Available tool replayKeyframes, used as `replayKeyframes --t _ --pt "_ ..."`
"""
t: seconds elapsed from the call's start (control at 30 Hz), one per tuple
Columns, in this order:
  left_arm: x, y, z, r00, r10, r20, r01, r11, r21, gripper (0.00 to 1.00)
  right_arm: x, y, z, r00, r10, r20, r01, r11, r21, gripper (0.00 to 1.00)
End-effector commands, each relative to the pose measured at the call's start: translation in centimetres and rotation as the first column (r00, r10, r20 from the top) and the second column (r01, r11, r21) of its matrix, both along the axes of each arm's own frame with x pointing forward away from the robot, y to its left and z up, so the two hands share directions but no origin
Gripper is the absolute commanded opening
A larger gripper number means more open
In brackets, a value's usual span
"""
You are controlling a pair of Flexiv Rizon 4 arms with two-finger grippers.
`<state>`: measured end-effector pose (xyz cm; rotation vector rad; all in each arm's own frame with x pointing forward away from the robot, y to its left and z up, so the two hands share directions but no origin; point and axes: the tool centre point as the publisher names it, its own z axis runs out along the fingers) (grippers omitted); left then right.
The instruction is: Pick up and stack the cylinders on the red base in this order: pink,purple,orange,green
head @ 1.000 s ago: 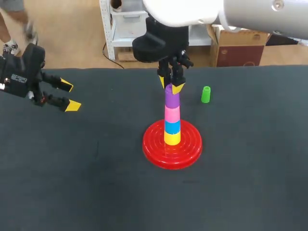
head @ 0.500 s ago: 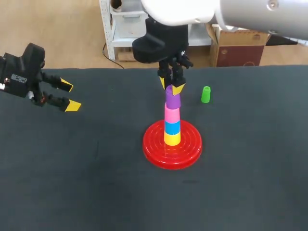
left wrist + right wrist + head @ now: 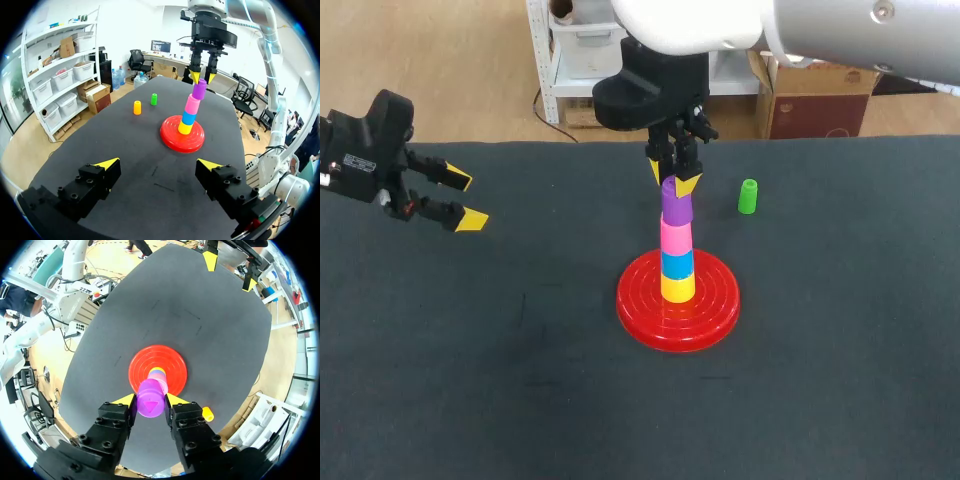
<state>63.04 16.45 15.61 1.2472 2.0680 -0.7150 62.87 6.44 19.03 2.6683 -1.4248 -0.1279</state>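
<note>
Your right gripper (image 3: pixel 672 178) squeezes the purple cylinder (image 3: pixel 676 205) from both sides. It sits a bit tilted on the pink cylinder (image 3: pixel 676 236), above a blue piece (image 3: pixel 677 264) and a yellow piece (image 3: pixel 677 288) on the red base (image 3: pixel 645 318). The green cylinder (image 3: pixel 747 196) and the orange cylinder (image 3: pixel 137 107) stand on the table (image 3: pixel 470 380), apart from the tower. Your left gripper (image 3: pixel 465 200) hangs wide open, well off to the side.

In the head view, our right arm (image 3: pixel 770 25) runs off the top edge, and its gripper (image 3: pixel 673 180) covers the purple cylinder's (image 3: pixel 676 205) top. From the right wrist, that cylinder hides most of the stack (image 3: pixel 158 372) beneath it, and a finger (image 3: pixel 192 427) half covers the orange cylinder (image 3: pixel 207 414).
</note>
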Motion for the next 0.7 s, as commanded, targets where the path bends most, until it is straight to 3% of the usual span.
replayKeyframes --t 0.03,0.7 --pt "-0.01 0.10 -0.13 1.000 -0.002 0.003 0.002 1.000 -0.003 1.00 -0.15 -0.07 -0.83 1.000 0.002 0.005 -0.002 1.000 0.001 0.00" --pt "-0.01 0.10 -0.13 1.000 -0.002 0.003 0.002 1.000 -0.003 1.00 0.17 -0.04 -0.13 1.000 0.000 0.030 0.000 1.000 -0.002 0.00"
